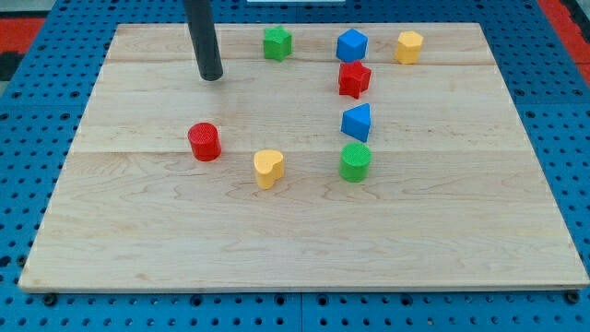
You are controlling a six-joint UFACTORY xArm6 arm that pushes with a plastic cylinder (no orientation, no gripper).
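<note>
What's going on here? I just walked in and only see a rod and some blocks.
My tip rests on a wooden board near the view's top left, touching no block. Nearest are the green star to its right and the red cylinder below. Further right sit a blue block, a yellow block, a red star, a blue wedge, a green cylinder and a yellow heart.

Pale wooden board (304, 249) on blue pegboard (28, 101).

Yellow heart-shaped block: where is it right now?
The yellow heart-shaped block sits on the wooden board just left of the view's centre, between the red cylinder block and the green cylinder block.
</note>
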